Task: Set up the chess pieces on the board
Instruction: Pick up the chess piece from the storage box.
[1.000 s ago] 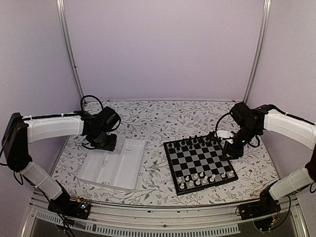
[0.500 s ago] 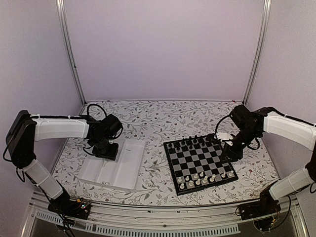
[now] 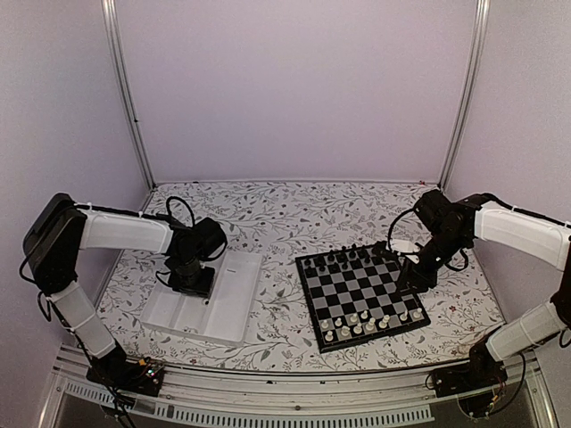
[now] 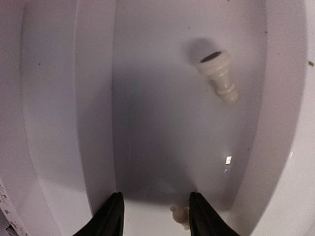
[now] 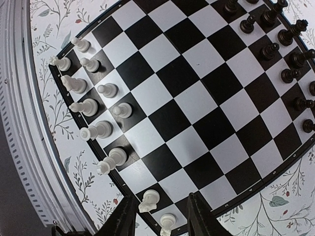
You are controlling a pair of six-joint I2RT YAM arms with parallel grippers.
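Partly open, empty, left fingers (image 4: 110, 216) over tray (image 4: 49, 98), right fingers (image 5: 124, 216) over board (image 5: 197, 98)

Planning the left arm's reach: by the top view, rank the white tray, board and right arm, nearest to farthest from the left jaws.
1. White tray: directly beneath, at the left.
2. Board: to the right, mid-table.
3. Right arm: at the board's far right edge.
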